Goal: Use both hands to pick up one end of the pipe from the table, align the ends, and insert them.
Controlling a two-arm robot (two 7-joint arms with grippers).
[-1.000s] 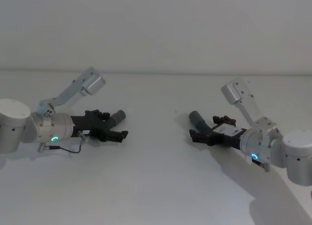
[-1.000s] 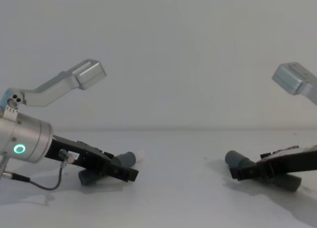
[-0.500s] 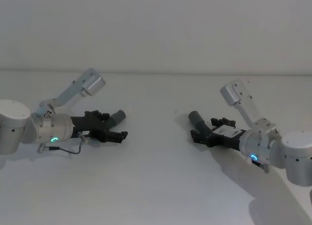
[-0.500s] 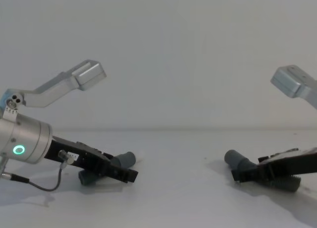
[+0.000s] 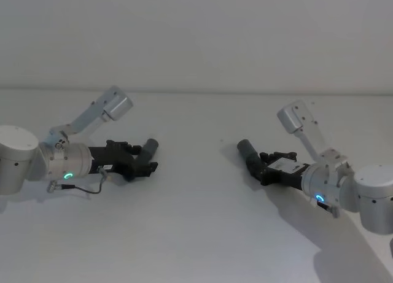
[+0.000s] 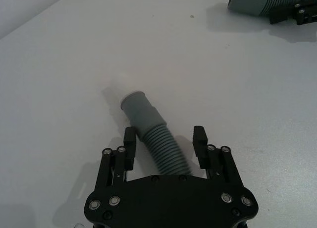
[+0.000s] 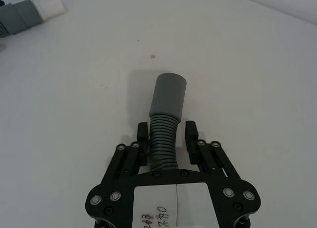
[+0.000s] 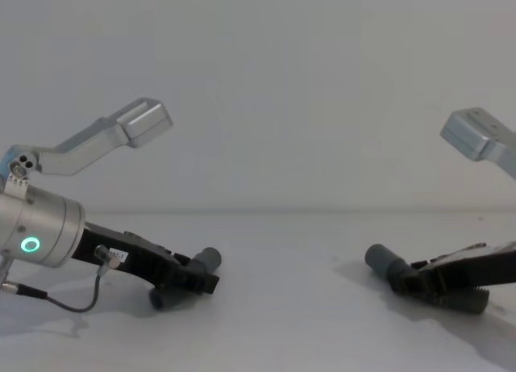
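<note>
Now the shorter pipe piece (image 6: pixel 146 114) and the longer pipe piece (image 7: pixel 167 97) lie well apart on the matte white table (image 5: pixel 196 228), with a bare pale wall (image 5: pixel 196 37) behind. The left gripper (image 6: pixel 164 139) and right gripper (image 7: pixel 167 131) straddle them, fingers narrower than half a second ago yet unclamped, with slim gaps showing. Each piece's rear end hides under its gripper.

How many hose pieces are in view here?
2. The shorter piece lies on the table between the left gripper's open fingers. The longer piece lies between the right gripper's open fingers. No sign of others hidden.
</note>
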